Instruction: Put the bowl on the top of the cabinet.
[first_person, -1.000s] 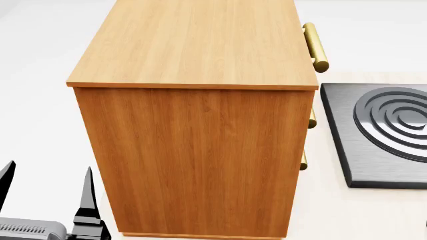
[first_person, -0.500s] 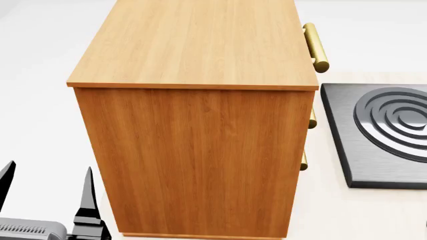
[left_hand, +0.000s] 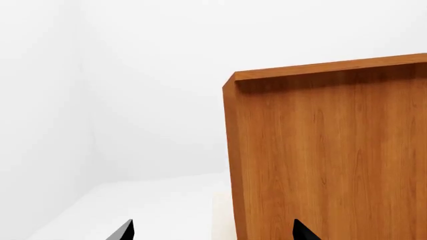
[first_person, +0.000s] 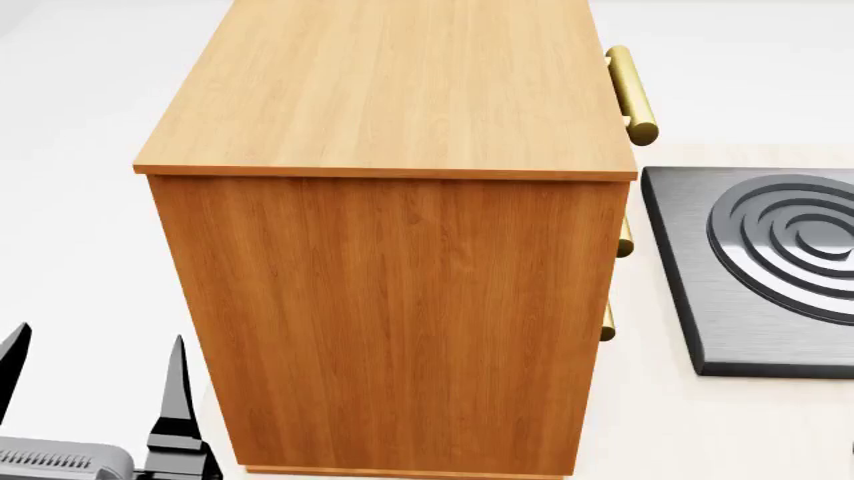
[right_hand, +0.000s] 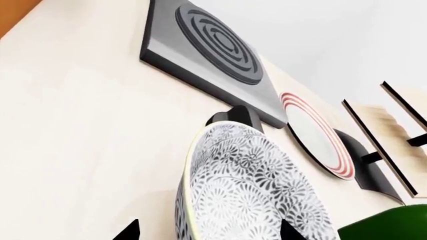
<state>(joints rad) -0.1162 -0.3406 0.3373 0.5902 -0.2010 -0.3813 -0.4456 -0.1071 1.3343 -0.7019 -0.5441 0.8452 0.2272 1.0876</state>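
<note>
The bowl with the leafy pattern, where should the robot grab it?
Best by the rim: the bowl is deep and round, too wide to pinch whole. One finger goes inside, one outside the wall. The right pincer probably suits, coming from the near rim between its open tips, since a green thing crowds the right side.

1. No readable text, label, brand, number or sign appears in any view.
2. The cabinet (first_person: 400, 250), the bowl (right_hand: 253, 195) and the black hob plate (right_hand: 210, 47) carry only grain, pattern and rings.
</note>
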